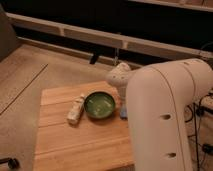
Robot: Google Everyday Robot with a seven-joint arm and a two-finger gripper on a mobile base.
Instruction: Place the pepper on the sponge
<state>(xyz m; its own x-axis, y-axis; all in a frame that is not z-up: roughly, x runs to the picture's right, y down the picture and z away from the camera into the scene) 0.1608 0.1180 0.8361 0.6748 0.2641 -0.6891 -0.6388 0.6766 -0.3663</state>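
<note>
White end effector (121,93) hangs beside green bowl (100,105)

— What colours sit on the light-brown, plank-striped wooden counter (75,145)?
— A round glossy green bowl (100,105), lower centre. A slim cream-white bottle (76,110) left of it, a blue sponge (123,114) at its right.
— The gripper (122,102)?
— Off-white, mid-frame above that sponge, matching the smooth white robot arm (165,110).

Arm (165,115) walls off the right of the table (80,145), jaws beside bowl (100,105); front open
</note>
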